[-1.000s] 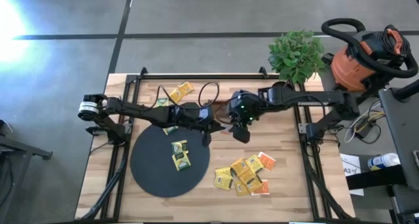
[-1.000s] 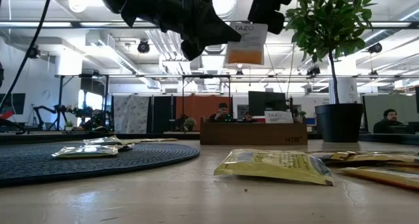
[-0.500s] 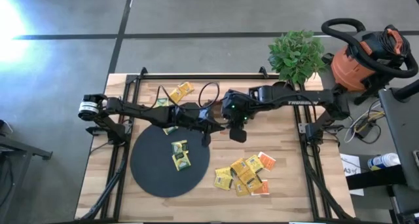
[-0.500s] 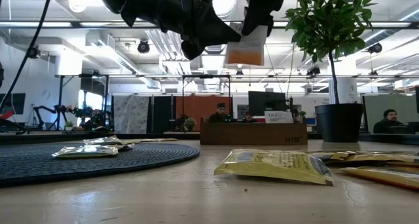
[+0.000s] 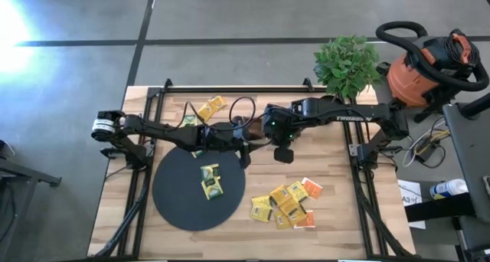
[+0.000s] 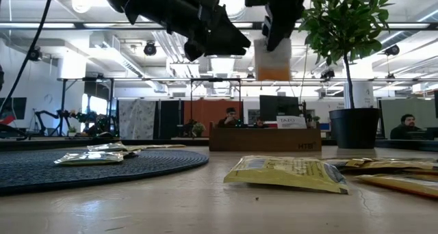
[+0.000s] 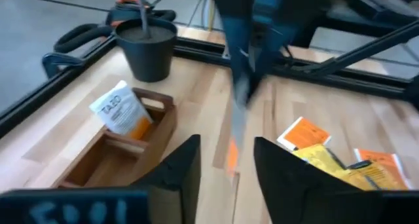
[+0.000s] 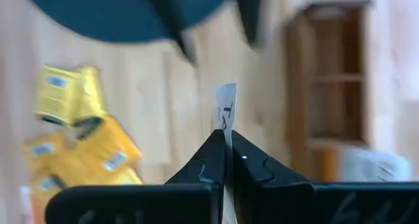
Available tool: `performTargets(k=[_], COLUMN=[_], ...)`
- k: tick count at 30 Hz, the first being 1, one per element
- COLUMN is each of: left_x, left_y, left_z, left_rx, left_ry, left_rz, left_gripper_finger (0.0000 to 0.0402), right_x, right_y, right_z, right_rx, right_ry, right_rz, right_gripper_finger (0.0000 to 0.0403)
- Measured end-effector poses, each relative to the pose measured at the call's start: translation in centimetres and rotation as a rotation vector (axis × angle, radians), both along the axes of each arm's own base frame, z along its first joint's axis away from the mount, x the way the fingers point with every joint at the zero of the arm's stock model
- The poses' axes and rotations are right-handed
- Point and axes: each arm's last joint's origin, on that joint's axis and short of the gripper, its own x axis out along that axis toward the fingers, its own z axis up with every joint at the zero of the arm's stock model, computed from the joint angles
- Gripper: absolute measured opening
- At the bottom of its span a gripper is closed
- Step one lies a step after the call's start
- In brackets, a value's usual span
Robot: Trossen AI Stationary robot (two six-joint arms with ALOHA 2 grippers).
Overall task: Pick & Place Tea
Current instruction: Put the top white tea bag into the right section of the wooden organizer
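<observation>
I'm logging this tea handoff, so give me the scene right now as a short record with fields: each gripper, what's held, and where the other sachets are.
right gripper: shut on an orange-and-white tea sachet, raised above the table
left gripper: open, empty, raised beside the right one
black disc: three green-and-yellow sachets lying on it
loose pile: yellow and orange sachets on the table, right of the disc
wooden tray: one white-and-orange sachet inside
potted plant: at the table's far edge

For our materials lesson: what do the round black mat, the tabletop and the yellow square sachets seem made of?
Round black mat: probably woven or ribbed fabric or rubber, matt, lined texture in the low view. Tabletop: pale wood planks, visible grain, slight sheen. Yellow square sachets: likely plastic or foil film, crinkled, printed.
</observation>
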Motion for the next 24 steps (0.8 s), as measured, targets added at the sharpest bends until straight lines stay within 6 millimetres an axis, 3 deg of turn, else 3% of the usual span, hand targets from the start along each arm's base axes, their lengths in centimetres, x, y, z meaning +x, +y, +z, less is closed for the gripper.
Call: performTargets(k=[6, 15, 24], left_x=[-0.9, -2.8, -5.5], left_y=[-0.9, -1.2, -0.9], left_z=[0.3, 1.1, 0.7], left_rx=[0.022, -0.021, -0.097], left_ry=[0.051, 0.025, -0.024], left_rz=[0.07, 0.154, 0.24], left_gripper_finger=[0.0162, 0.0163, 0.0163], right_x=[-1.0, -2.8, -3.5], right_y=[-3.0, -8.5, -10.0], right_z=[-0.6, -2.2, -4.7], right_rx=[-0.114, -0.116, -0.055], right_ry=[0.079, 0.135, 0.125], right_rz=[-0.01, -0.052, -0.028], right_gripper_finger=[0.0008, 0.0008, 0.0008])
